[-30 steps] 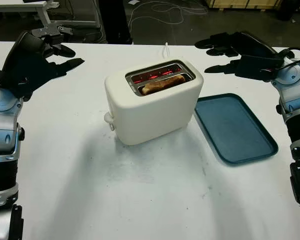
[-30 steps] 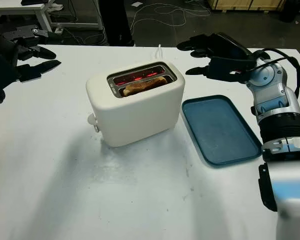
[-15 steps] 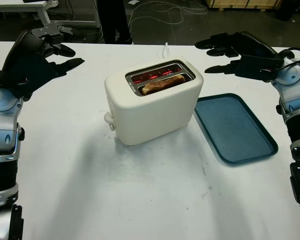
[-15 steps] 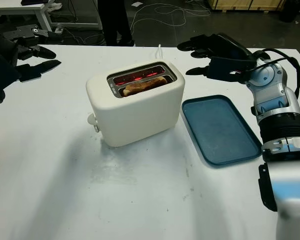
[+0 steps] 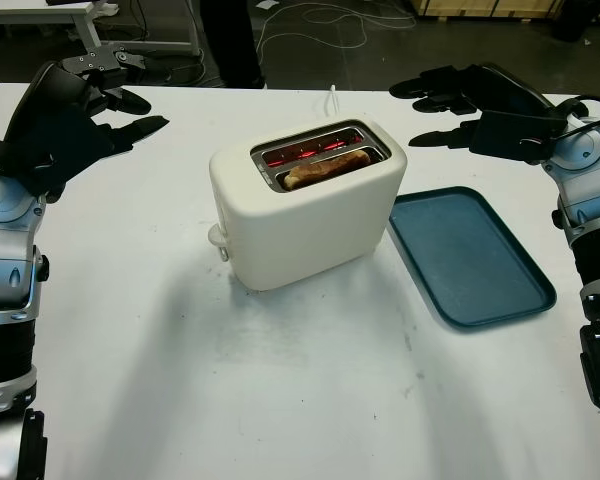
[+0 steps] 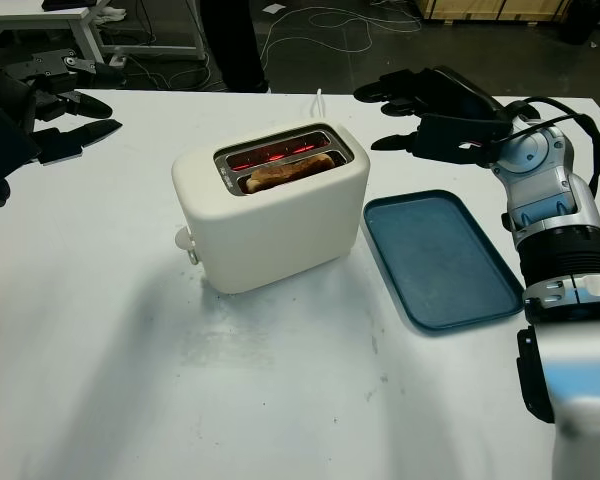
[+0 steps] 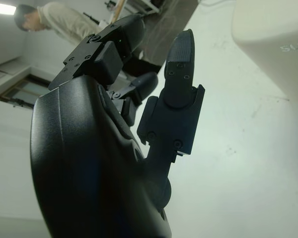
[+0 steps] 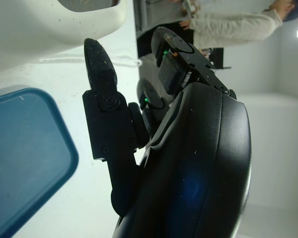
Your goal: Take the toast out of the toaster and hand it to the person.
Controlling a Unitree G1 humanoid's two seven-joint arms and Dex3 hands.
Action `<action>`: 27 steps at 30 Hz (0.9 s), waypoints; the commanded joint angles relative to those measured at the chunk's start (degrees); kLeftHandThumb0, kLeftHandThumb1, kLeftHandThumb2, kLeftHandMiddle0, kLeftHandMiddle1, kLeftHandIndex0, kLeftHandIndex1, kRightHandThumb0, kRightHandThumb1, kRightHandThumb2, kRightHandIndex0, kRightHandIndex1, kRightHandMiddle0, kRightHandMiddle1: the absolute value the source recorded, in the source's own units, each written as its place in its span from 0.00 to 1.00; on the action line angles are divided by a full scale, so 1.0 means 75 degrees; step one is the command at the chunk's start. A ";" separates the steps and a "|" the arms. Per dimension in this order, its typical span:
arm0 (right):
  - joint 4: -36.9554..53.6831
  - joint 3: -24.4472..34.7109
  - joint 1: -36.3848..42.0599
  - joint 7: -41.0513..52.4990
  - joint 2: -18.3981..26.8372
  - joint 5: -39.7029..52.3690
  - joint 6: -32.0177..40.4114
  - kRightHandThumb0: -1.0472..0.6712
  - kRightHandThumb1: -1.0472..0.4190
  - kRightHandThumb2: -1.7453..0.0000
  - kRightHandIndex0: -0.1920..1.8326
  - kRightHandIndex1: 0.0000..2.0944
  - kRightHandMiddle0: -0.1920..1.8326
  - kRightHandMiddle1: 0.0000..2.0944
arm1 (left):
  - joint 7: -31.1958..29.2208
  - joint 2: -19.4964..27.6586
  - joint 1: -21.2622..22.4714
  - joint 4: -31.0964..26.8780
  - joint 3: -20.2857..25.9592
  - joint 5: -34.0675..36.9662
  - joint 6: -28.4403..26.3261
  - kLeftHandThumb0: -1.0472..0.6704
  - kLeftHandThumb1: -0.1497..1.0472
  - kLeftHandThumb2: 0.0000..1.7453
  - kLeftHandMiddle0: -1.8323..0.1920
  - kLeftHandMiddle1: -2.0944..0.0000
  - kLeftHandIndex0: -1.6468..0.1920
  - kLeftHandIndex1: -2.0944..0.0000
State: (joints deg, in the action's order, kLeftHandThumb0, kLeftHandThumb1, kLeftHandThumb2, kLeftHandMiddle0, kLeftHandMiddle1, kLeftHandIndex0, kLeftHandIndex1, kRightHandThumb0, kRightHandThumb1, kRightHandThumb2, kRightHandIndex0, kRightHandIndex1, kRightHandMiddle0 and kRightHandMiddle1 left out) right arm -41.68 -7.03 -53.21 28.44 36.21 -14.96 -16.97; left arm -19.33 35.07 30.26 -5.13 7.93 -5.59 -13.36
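left hand [image 5: 75, 105]: black three-finger hand, open, holding nothing, raised above the desk well to the left of the toaster
right hand [image 5: 480, 105]: black, open, holding nothing, raised to the right of the toaster, beyond the tray
toaster [image 5: 310, 215]: cream plastic two-slot toaster on the white desk [image 5: 280, 390]
toast [image 5: 327, 167]: browned slice in the nearer slot, glowing red elements behind it
tray [image 5: 470, 255]: flat dark teal plastic tray just right of the toaster

Bare table [image 5: 280, 380] around toaster [image 5: 305, 205]; tray [image 5: 470, 255] just beside it
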 commanded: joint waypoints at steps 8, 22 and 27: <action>-0.0029 0.0043 -0.0101 0.0000 -0.0008 0.0056 -0.0009 0.36 0.10 1.00 0.38 0.00 0.37 0.00 | 0.0027 0.0033 -0.0051 -0.0038 -0.0026 -0.0069 0.0042 0.39 0.89 0.09 0.75 0.54 0.64 0.75; 0.0179 0.0826 -0.0073 -0.0288 -0.0321 0.1036 -0.0485 0.39 0.14 1.00 0.41 0.02 0.39 0.01 | 0.0017 0.0016 -0.0059 -0.0001 0.0001 -0.0007 0.0071 0.39 0.89 0.10 0.75 0.53 0.64 0.75; 0.1447 0.1165 -0.0309 -0.0176 -0.0470 0.1637 -0.0078 0.33 0.18 1.00 0.43 0.03 0.42 0.02 | 0.0041 0.0000 -0.0050 -0.0006 -0.0006 -0.0022 0.0062 0.38 0.89 0.09 0.75 0.53 0.64 0.75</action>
State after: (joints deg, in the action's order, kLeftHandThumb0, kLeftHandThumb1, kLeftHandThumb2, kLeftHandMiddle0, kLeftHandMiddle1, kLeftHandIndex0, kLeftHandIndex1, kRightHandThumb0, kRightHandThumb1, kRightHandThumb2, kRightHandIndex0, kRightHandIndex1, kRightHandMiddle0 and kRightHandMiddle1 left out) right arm -33.51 0.85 -53.61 26.83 33.34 -4.52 -18.36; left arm -19.33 35.06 30.25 -4.99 7.92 -5.58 -13.16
